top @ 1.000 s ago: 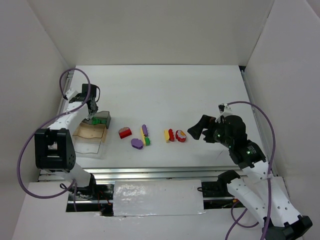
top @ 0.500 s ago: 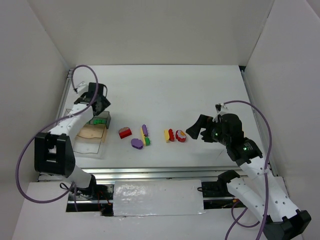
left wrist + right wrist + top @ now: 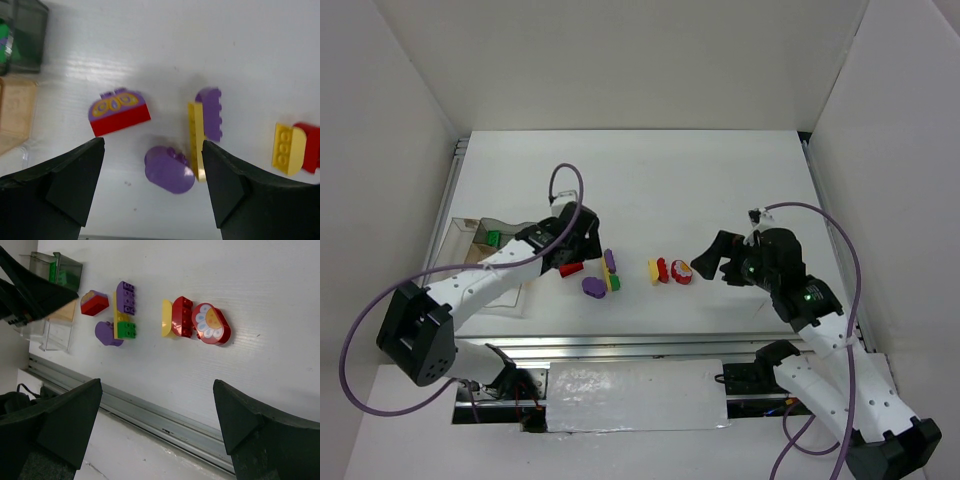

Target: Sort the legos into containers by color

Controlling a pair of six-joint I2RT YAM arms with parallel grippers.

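Smoky clear plastic forms the containers, which sit at the left edge of the white desk. Two green legos lie in their far compartment. The other legos lie loose on the desk in a rough row, right of the containers and toward the near edge.

Closest to the containers is a red piece with a rounded purple-and-yellow face. Right of it, a rounded purple piece touches the near end of a long yellow brick. A purple brick lies against that brick's right side at the far end, and a green brick against it at the near end.

Farther right, apart from that group, three pieces sit side by side, touching: a yellow rounded piece, a red brick and a red dotted piece.

The left arm stretches rightward past the containers. The left jaws hang spread apart above the red piece and the rounded purple piece, gripping nothing. On the right arm, the right jaws hover just right of the red dotted piece, spread wide and empty.
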